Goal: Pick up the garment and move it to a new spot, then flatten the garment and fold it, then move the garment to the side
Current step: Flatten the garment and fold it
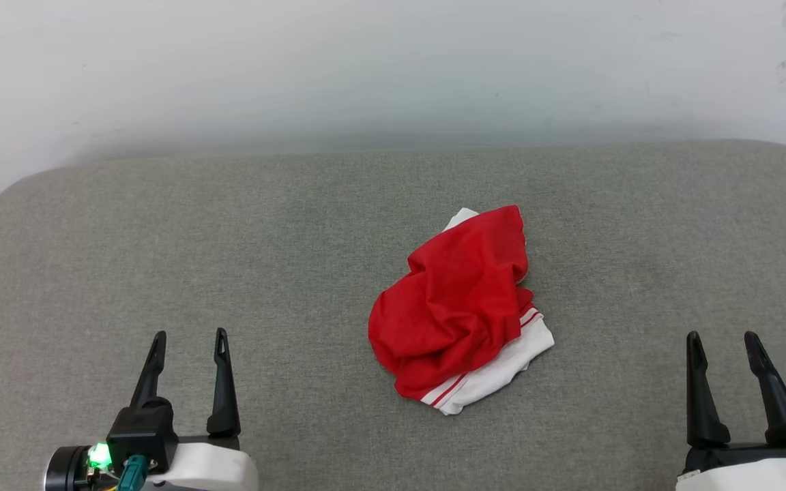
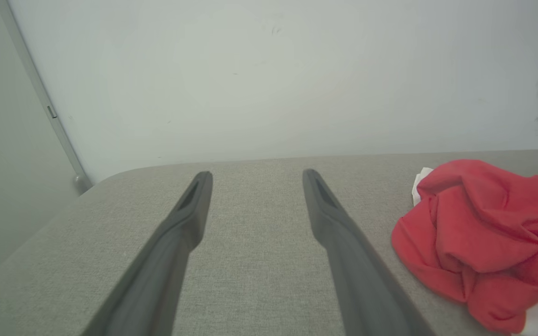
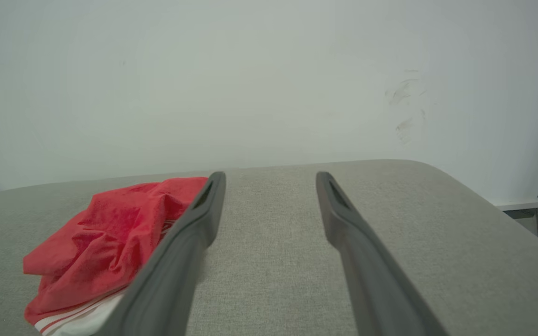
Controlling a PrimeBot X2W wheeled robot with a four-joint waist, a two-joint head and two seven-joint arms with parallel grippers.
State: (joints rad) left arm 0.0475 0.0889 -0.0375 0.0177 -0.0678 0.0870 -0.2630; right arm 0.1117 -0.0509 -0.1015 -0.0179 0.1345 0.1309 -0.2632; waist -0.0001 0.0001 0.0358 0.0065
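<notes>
Nothing done yet, by the look: pickup, flattening, fold and set-aside are all left. Left gripper (image 1: pixel 190 334) over the grey cushion's (image 1: pixel 297 239) near-left edge, fingers wide, empty. Garment (image 1: pixel 454 307) just right of the cushion's centre: crumpled red heap, white striped sleeve poking out beneath, untouched. Right gripper (image 1: pixel 721 335) over the cushion's near-right edge, wide, empty.

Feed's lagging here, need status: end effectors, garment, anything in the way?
Left end effector open, empty, low left. Right end effector open, empty, low right. Garment crumpled on grey surface, ahead between them, untouched. No obstruction seen on path to it.
</notes>
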